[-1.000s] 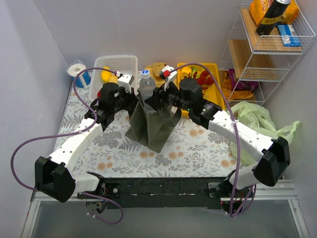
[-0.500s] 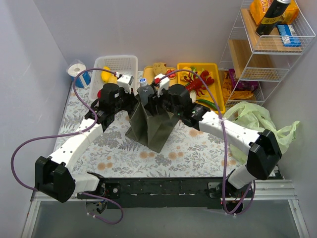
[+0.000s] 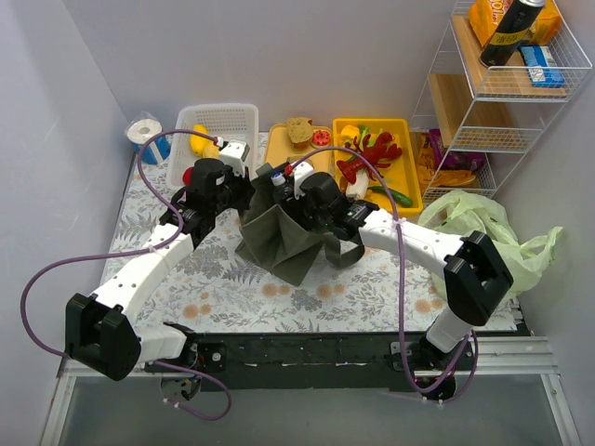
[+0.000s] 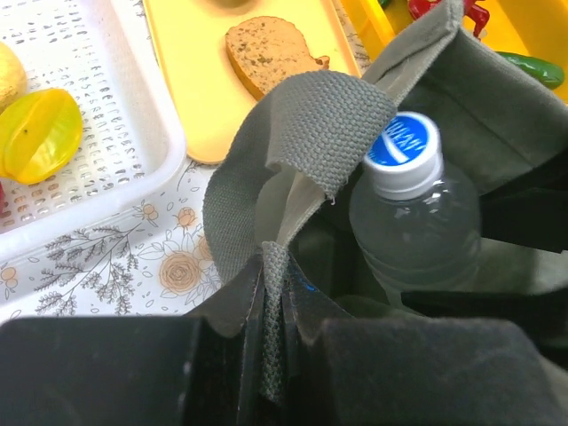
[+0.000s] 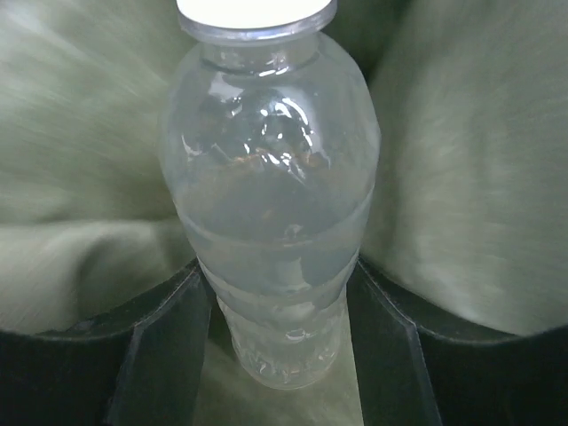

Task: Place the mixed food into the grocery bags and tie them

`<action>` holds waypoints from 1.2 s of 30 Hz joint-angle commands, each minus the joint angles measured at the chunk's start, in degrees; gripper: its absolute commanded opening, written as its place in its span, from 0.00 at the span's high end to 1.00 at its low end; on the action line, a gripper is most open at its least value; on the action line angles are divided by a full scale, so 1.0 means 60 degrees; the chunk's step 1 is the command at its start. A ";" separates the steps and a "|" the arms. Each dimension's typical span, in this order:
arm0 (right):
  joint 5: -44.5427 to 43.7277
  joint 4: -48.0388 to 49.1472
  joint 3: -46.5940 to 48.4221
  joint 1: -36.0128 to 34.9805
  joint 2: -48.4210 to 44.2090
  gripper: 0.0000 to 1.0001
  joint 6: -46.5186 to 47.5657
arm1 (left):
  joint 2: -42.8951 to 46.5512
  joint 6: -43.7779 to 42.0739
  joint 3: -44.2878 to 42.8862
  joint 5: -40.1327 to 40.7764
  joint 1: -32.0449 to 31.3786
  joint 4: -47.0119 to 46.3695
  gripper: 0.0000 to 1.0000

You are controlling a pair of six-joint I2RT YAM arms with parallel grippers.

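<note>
Two bags. One olive tote (image 3: 284, 243), creased, stands open mid-tabletop (image 3: 372, 269). One pale-green plastic bag (image 3: 483, 223) lies crumpled at the right edge. One water bottle (image 5: 271, 204) stands inside the olive tote, grasped by the right pincer (image 5: 275, 337). The left pincer (image 4: 273, 364) is clenched on its rim.

Top view: fingertips of both grippers are hidden. The left gripper (image 3: 249, 178) is behind its own wrist housing, and the right gripper (image 3: 290, 190) is down in the tote (image 3: 284, 246) mouth. The bottle (image 3: 276, 177) is nearly all buried there, only a speck of blue cap shows. The pale-green bag (image 3: 483, 218) at right is partly covered by the right arm's elbow.

Left wrist: the fingers (image 4: 106, 373) are out-of-focus dark blocks, cut by the bottom edge. The bottle's lower half is behind fabric. The lobster (image 4: 419, 7) is clipped at the top edge and the green piece (image 4: 532, 69) at the right edge.

Right wrist: the cap (image 5: 257, 11) is cut by the top edge, the fabric is blurred, and both fingers (image 5: 160, 355) run off the bottom. The tote's floor is hidden.
</note>
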State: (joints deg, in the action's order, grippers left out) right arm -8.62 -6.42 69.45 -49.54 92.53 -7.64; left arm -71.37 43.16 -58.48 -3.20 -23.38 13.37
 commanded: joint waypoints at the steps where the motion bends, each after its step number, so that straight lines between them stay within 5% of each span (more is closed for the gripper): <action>1: -0.0030 -0.0279 0.0466 0.0127 0.0135 0.70 0.0071 | 0.0250 -0.0176 0.0122 0.0402 0.0014 0.0014 1.00; 3: 0.0176 -0.0220 0.0466 0.0127 0.0033 0.59 0.0203 | 0.0250 -0.0132 0.0122 0.0241 0.0014 -0.0001 1.00; 4: 0.0337 -0.0205 0.0567 0.0127 -0.0011 0.39 0.0276 | 0.0236 -0.0132 0.0122 0.0183 0.0014 -0.0030 1.00; 7: 0.0499 -0.0468 0.0787 0.0127 -0.0187 0.12 0.0438 | 0.0192 -0.0132 0.0152 0.0167 0.0014 -0.0030 1.00; 10: 0.0718 -0.0951 0.1197 0.0127 -0.0436 0.05 0.0541 | 0.0119 -0.0103 0.0152 0.0255 0.0014 -0.0016 1.00; 20: 0.0458 -0.3601 0.2619 0.0141 -0.1841 0.02 -0.0072 | -0.0116 -0.0015 0.0079 0.0314 0.0014 0.0072 1.00; 24: 0.0496 -0.4950 0.2097 0.1161 -0.2369 0.03 -0.1317 | -0.0160 -0.0030 0.0078 0.0373 0.0014 0.0102 1.00; 30: 0.2108 -0.3898 -0.0308 0.2732 -0.4009 0.05 -0.2958 | -0.0175 -0.0001 0.0064 0.0314 0.0014 0.0102 1.00; 36: 0.2565 -0.2669 -0.2022 0.2763 -0.4918 0.07 -0.4947 | -0.0160 -0.0030 0.0078 0.0314 0.0014 0.0131 1.00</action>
State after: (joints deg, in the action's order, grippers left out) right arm 2.50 -29.36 60.97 -32.67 67.05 -26.81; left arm -71.92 43.11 -58.13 -1.41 -23.20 13.26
